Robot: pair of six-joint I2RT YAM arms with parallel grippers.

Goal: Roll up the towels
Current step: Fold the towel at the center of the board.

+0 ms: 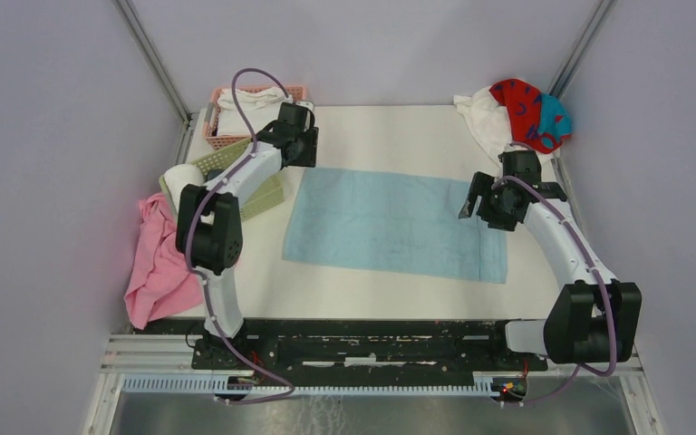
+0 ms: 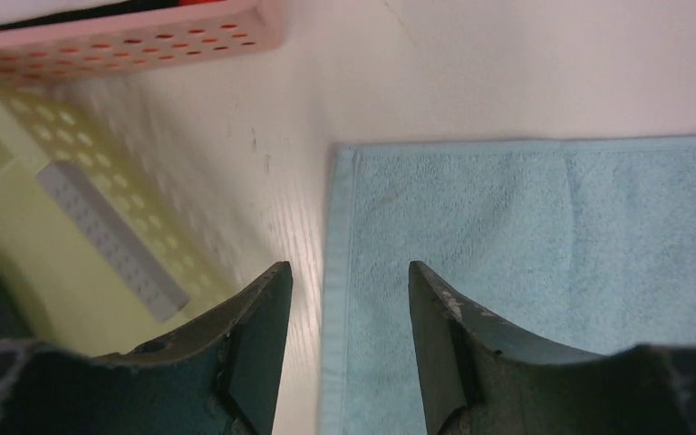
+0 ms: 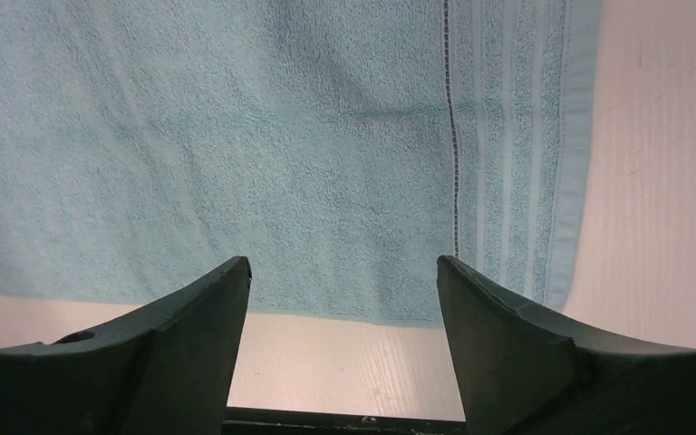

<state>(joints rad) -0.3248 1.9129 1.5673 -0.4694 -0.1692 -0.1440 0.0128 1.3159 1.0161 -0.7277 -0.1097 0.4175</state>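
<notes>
Top external view: the light blue towel (image 1: 397,225) lies spread flat mid-counter (image 1: 381,127). The left end effector (image 2: 344,272) is open over its left hem, gripping nothing; the right end effector (image 3: 344,263) is open above its striped end. Beyond, the red towel (image 1: 527,109) and the white towel (image 1: 478,116) sit bunched in the far right corner.

Two grippers: left gripper (image 2: 344,272), right gripper (image 3: 344,263). Two perforated baskets, upper left of the frame: pink basket (image 1: 297,91), green basket (image 1: 268,198). Four towels: light blue towel (image 1: 390,222) at centre, white towel (image 1: 482,122) and red towel (image 1: 518,101) at upper right, rolled white towel in the green basket (more white cloth (image 1: 236,113) lies in the pink basket). One pink cloth (image 1: 156,267), left edge.
</notes>
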